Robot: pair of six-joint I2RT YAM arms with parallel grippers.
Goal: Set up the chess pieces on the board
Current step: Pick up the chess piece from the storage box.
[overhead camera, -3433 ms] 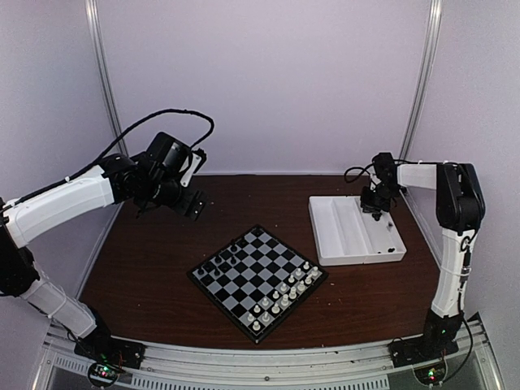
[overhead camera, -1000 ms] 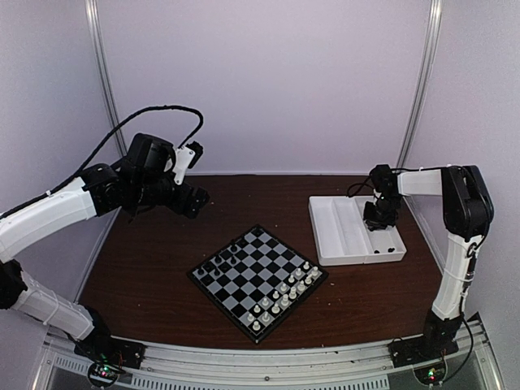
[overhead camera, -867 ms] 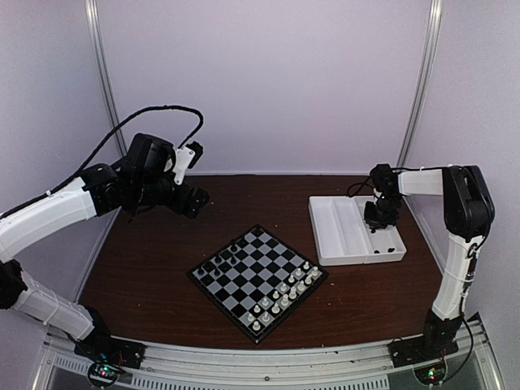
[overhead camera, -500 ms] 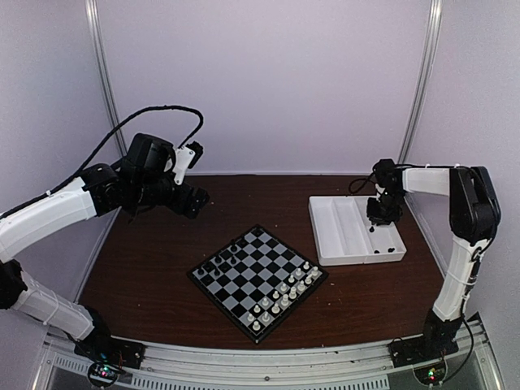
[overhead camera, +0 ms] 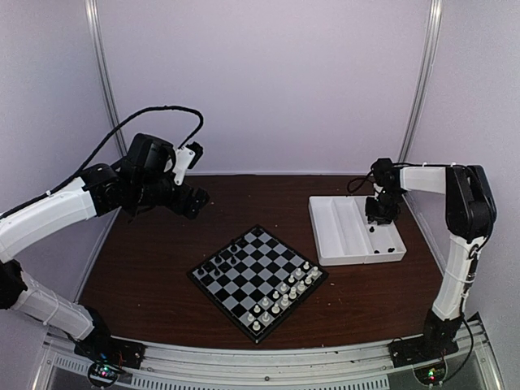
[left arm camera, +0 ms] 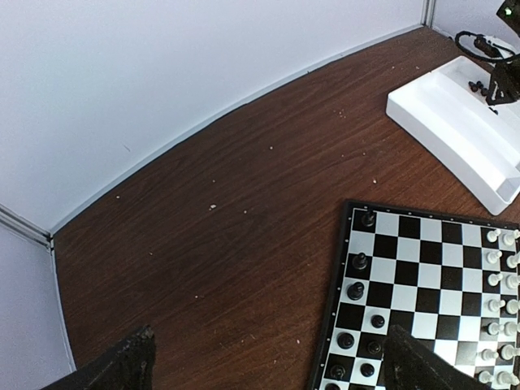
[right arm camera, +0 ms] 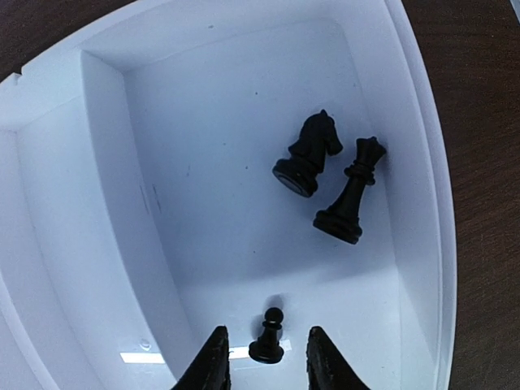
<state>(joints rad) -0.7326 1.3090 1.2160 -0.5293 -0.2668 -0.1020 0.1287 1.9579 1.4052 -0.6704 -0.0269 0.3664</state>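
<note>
Down in the white tray (right arm camera: 73,73), a black pawn (right arm camera: 270,329) stands upright squarely between the right gripper's (right arm camera: 266,341) parted fingertips, neither touching it.

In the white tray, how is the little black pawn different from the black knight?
The pawn is small with a round head; the knight is bulkier with a horse's head. The pawn seems upright on its base; the knight lies on its side. The pawn sits between the right gripper's open jaws; the knight lies beside the queen. Both are black, in one tray compartment.
</note>
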